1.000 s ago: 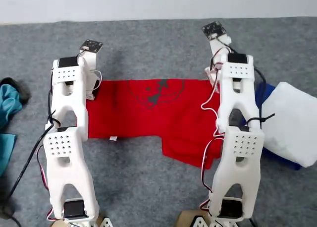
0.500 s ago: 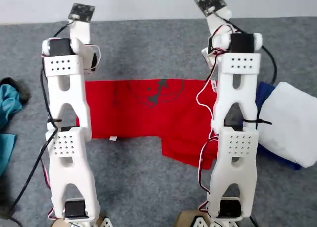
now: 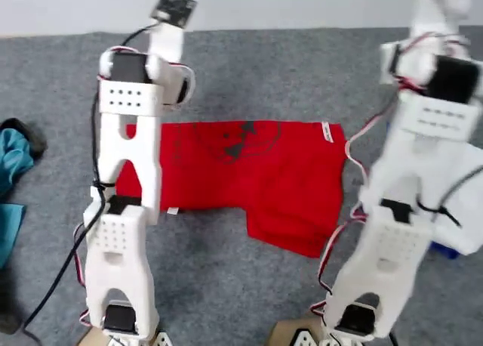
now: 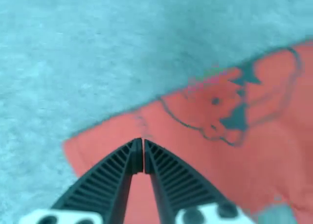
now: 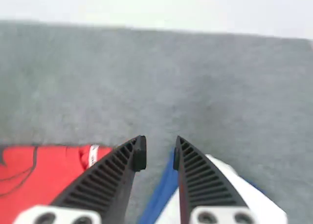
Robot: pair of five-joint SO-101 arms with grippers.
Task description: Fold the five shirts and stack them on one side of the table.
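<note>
Between both arms, half-folded red shirt (image 3: 249, 176)

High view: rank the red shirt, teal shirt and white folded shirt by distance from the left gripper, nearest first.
1. red shirt: directly under the left gripper, at the shirt's far left corner.
2. teal shirt: at the table's left edge.
3. white folded shirt: far right side, across the table.
</note>
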